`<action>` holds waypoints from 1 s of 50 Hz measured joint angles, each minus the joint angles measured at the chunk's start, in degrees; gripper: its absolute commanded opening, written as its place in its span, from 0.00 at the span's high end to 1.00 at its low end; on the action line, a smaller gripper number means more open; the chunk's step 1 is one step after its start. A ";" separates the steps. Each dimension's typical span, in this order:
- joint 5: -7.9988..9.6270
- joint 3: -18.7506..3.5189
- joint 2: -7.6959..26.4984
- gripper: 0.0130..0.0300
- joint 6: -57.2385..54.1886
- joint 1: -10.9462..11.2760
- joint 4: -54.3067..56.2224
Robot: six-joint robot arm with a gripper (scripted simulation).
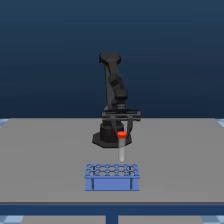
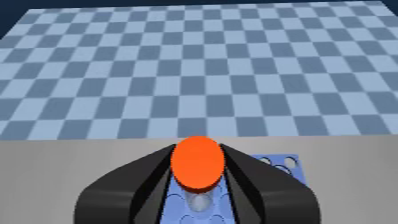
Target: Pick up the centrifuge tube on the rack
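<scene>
Centrifuge tube (image 1: 121, 146) upright in tool (image 1: 121, 136), orange cap up, above rack (image 1: 112, 176)

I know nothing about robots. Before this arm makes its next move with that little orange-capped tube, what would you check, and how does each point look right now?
1. Grip: the gripper has its dark fingers on both sides of the centrifuge tube, just under the cap. Ok.
2. Tube clear of the rack: in the exterior view the tip hangs above the hole grid. Ok.
3. Tube upright: it hangs vertically. Ok.
4. How tightly it is held: cannot tell.
5. Rack undisturbed: it stands level on the grey table. Ok.
6. Path upward: nothing shows above or beside the tube. Ok.
</scene>
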 measured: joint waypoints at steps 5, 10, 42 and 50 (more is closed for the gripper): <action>-0.47 -0.48 -0.31 1.00 -3.38 0.00 3.22; -0.95 -0.93 -0.60 1.00 -6.33 0.00 5.98; -2.99 -2.45 -1.45 1.00 -14.78 0.00 13.45; -3.08 -2.44 -1.45 1.00 -14.90 0.00 13.47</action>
